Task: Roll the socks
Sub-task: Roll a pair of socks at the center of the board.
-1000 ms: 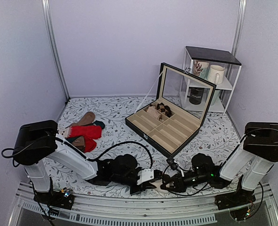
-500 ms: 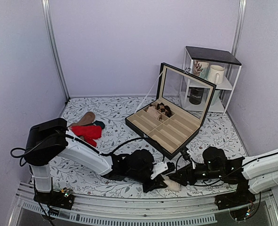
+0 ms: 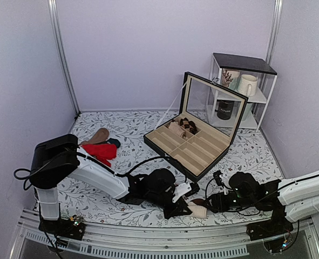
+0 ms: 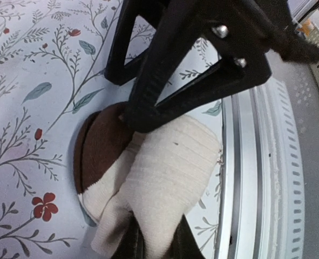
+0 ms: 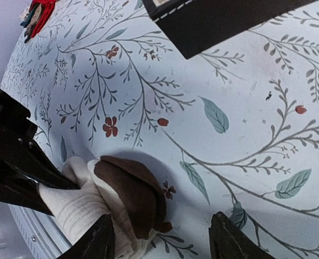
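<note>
Along the near edge of the floral tabletop [image 3: 127,127], just beside the metal rail [image 4: 245,178], the socks [image 4: 148,172] are lying as one plump bundle, ribbed cream knit wrapping the outside and the dark brown end showing at one side. The left tool [image 4: 154,245] is clamping the cream part of the bundle, its fingers pressing together on the fabric from the left. The right tool [image 5: 164,240] is facing it from the other side with its fingers standing well apart and gripping nothing. The brown end is sitting in the gap between them, crowded toward one finger [image 5: 102,237], which appears to be touching the knit, while the other is resting clear of it over bare tabletop. From above, the bundle [image 3: 198,209] is lying between the two tools, the left tool [image 3: 184,207] on it and the right tool [image 3: 209,204] just beside it.

Farther back on the left, red socks [image 3: 101,152] are lying in a heap, with tan and teal socks [image 3: 99,137] just behind them. Near the middle, a compartmented case [image 3: 194,154] is standing open with its glass lid up. Beyond it at the right, a wire shelf [image 3: 243,63] is holding a cream mug [image 3: 248,84] and a black mug [image 3: 225,109].
</note>
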{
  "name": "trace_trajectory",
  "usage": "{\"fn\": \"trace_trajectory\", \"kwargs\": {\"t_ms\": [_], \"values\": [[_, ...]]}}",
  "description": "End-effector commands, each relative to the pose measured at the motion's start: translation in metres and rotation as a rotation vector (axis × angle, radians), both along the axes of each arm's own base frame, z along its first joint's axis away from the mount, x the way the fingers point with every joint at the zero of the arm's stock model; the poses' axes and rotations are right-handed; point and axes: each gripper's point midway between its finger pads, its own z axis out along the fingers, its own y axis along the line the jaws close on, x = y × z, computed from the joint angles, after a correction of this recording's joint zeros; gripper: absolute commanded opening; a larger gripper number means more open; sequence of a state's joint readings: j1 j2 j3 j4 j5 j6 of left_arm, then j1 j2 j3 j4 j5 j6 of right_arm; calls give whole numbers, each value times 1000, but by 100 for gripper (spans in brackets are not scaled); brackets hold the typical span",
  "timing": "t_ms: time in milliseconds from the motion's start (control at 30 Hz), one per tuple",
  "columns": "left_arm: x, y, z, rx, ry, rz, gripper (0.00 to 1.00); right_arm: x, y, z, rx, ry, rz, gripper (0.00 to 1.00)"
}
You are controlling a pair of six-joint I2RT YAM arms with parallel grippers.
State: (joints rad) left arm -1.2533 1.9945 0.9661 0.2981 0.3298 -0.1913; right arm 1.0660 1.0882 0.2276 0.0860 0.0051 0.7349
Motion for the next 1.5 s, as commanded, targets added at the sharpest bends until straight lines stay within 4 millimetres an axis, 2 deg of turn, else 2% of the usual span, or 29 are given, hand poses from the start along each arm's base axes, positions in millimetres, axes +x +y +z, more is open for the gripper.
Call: {"fn": "trace_trajectory", "kwargs": {"t_ms": [0, 100, 233, 267, 333, 467, 533, 633, 733, 767, 800, 833, 900, 967, 1100, 1200, 1367, 1467], "values": [[-41, 119, -118, 545, 193, 21, 0, 6, 11, -1, 13, 7, -17, 60], [-40, 119, -119, 544, 190, 27, 0, 3, 29, -2, 47, 23, 45, 51], [-34, 124, -120, 565, 163, 58, 0, 0, 60, -5, 100, 55, 135, 16], [-32, 128, -120, 576, 152, 74, 0, -1, 65, -12, 93, 72, 153, 8], [-27, 136, -118, 598, 128, 111, 0, 2, 80, -13, 111, 75, 177, 0], [-17, 154, -112, 635, 81, 196, 0, 19, 112, -9, 119, 29, 237, 0], [-12, 162, -109, 660, 62, 237, 0, 30, 122, -6, 116, 1, 248, 0], [-9, 172, -109, 690, 48, 272, 0, 46, 124, -4, 116, -23, 240, 0], [-6, 173, -110, 694, 56, 298, 0, 51, 120, -4, 113, -25, 244, 0], [-5, 174, -112, 696, 69, 309, 0, 50, 118, -3, 112, -28, 249, 2], [-5, 175, -114, 697, 85, 315, 0, 50, 117, -2, 104, -35, 256, 8], [-6, 175, -115, 692, 109, 323, 0, 49, 114, 0, 91, -50, 265, 21], [-11, 177, -117, 683, 153, 329, 0, 50, 109, 8, 72, -88, 275, 37], [-16, 180, -120, 680, 184, 338, 0, 52, 102, 21, 58, -151, 280, 46], [-22, 189, -124, 688, 218, 356, 0, 52, 85, 57, 83, -292, 286, 53], [-26, 188, -123, 671, 246, 356, 0, 40, 75, 78, 127, -393, 346, 57], [-29, 188, -125, 673, 270, 354, 0, 3, 69, 87, 231, -531, 550, 60], [-30, 189, -126, 678, 279, 354, 0, -3, 68, 82, 243, -585, 600, 60]]}}
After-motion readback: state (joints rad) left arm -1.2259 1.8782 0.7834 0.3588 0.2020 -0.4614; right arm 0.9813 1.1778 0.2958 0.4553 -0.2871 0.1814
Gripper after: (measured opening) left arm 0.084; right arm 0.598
